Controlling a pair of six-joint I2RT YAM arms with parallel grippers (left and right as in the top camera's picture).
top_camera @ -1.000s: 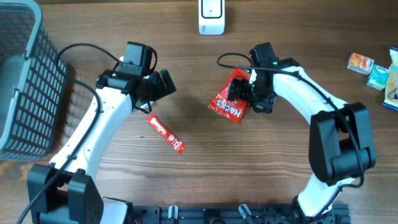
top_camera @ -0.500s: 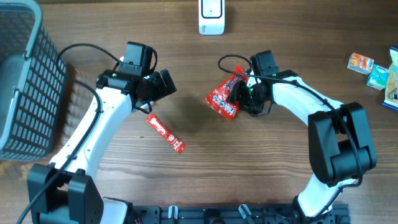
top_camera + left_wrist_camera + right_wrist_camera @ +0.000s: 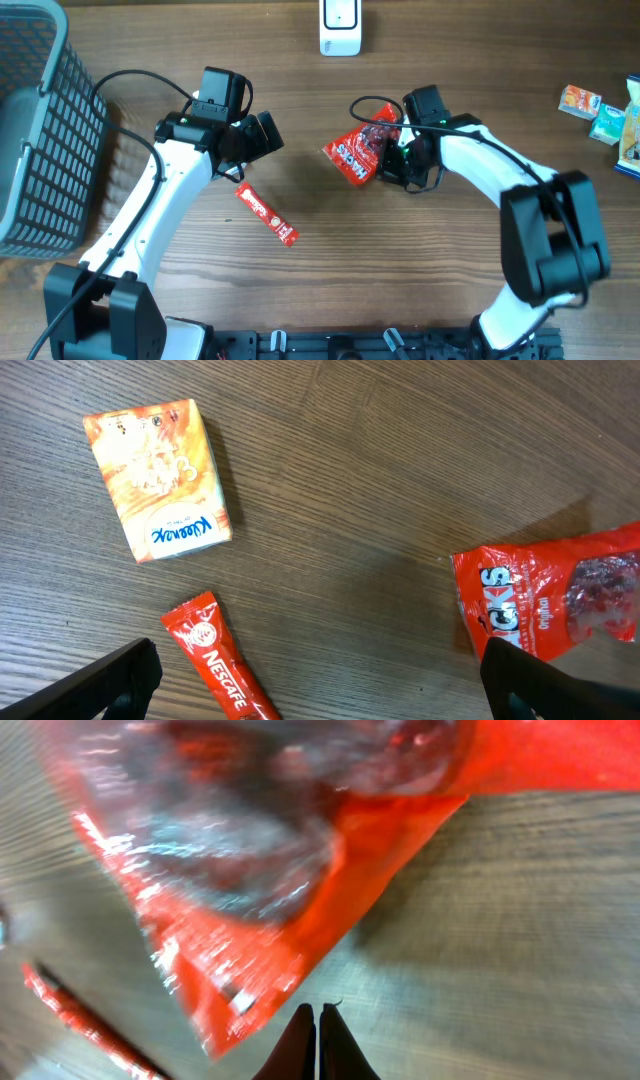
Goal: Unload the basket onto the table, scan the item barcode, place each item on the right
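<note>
On the wooden table point(image 3: 300, 60), we see the grey basket point(image 3: 40, 120) cut off at the overhead view's left edge and a white device point(image 3: 340, 30) cut off at the top. The red snack bag point(image 3: 357, 155) lies mid-frame, just left of the right gripper point(image 3: 388, 162). Its fingers are pressed together, but the close view is blurred, so we cannot tell whether they pinch the bag. The left gripper point(image 3: 320, 685) stands wide open, left of the bag.

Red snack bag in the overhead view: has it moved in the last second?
Yes. The red snack bag has slid a little left, closing on the Nescafe stick, which has stayed put.
</note>
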